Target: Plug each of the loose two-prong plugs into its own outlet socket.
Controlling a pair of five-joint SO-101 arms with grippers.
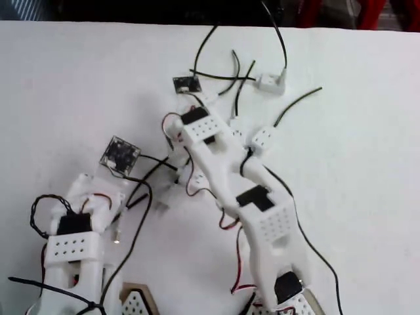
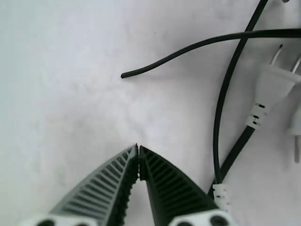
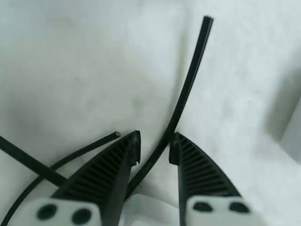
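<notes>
My left gripper (image 2: 138, 160) is shut with nothing in it, low over bare table. Off to one side of it lies a white two-prong plug (image 2: 273, 82) on a black cable (image 2: 221, 122), and a second plug (image 2: 296, 129) shows at the picture's edge. My right gripper (image 3: 154, 146) is open and holds no plug; a loose black cable (image 3: 186, 89) runs out between the fingertips. From above, the right arm (image 1: 223, 170) stretches to the table's middle and the left arm (image 1: 72, 246) sits at the near left. Two white cabled pieces (image 1: 262, 138) (image 1: 270, 82) lie beyond.
Loose black cables (image 1: 226, 77) cross the far middle of the white table (image 1: 79, 85). Another cable end (image 3: 75, 153) lies beside the right gripper. A short cable end (image 2: 155, 66) rests ahead of the left gripper. The table's left and right sides are open.
</notes>
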